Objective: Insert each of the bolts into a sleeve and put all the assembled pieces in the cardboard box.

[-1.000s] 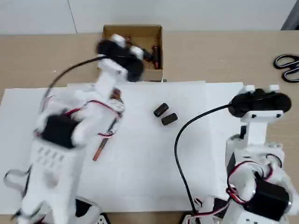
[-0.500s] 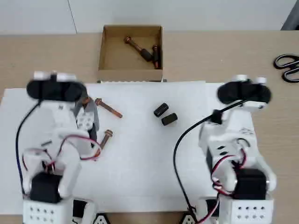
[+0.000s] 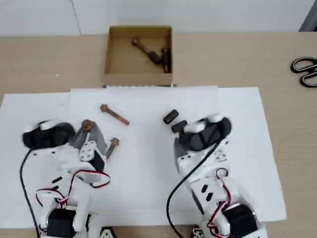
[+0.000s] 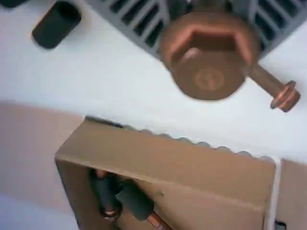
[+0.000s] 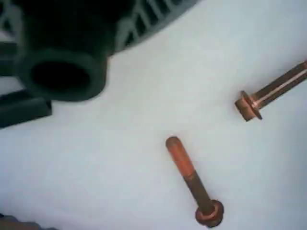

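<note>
Pincer on left [image 3: 89,132]: clamps held bolt [image 3: 87,125], head up, over white paper [image 3: 148,168]. Just beside it, flat on paper: loose bolt [image 3: 113,146]. Farther back: second loose bolt [image 3: 114,114]. Past paper edge, on table [image 3: 237,54]: cardboard box [image 3: 119,62], holds assembled pieces [image 3: 154,54]. Mid-paper: free sleeve [image 3: 171,117]; next, near sleeve [image 3: 179,126], close against right pincer [image 3: 183,133]. Right pincer grips a third sleeve. Far right: scissors [image 3: 304,69].

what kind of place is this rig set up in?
Probably a lab or workshop bench: wooden table under a white paper sheet, cardboard box as parts bin, scissors at the edge.
</note>
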{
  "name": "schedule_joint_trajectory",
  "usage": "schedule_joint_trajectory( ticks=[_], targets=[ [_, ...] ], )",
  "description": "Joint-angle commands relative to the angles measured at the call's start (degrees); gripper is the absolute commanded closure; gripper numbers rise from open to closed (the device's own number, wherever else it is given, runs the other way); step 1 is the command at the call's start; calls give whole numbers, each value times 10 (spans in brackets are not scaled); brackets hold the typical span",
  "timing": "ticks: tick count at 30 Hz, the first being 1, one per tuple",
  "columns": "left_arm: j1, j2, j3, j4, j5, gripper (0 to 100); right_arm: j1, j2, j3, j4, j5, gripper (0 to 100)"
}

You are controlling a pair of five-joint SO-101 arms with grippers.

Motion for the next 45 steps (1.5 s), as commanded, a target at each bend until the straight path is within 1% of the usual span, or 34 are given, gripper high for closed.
schedule_joint_trajectory(
  ticks=[1,6,9,14,17,19,26,29,34,38,45],
  targets=[
    [-4,-4,9,-34,35,995,-41,-65,55,-35,47,995],
    [2,-4,36,-78,91,995,-88,-47,89,-95,56,995],
    [11,-4,50,-115,115,995,-127,-47,110,-106,92,995],
    [80,-4,46,-142,156,995,-169,-47,137,-109,125,995],
    [126,-4,46,-157,159,995,-175,-47,141,-109,141,995],
    [142,-4,45,-161,159,995,-175,-47,142,-109,156,995],
    [146,-4,14,-157,159,995,-168,-47,155,-105,168,995],
    [146,-4,0,-156,159,995,-150,-47,171,-109,167,995],
    [178,-4,-30,-98,159,995,-134,-47,179,-110,167,995],
    [192,-4,-43,-57,158,995,-134,-47,179,-139,168,995],
    [193,-4,-41,-55,159,995,-137,-47,175,-149,168,995]
  ],
)
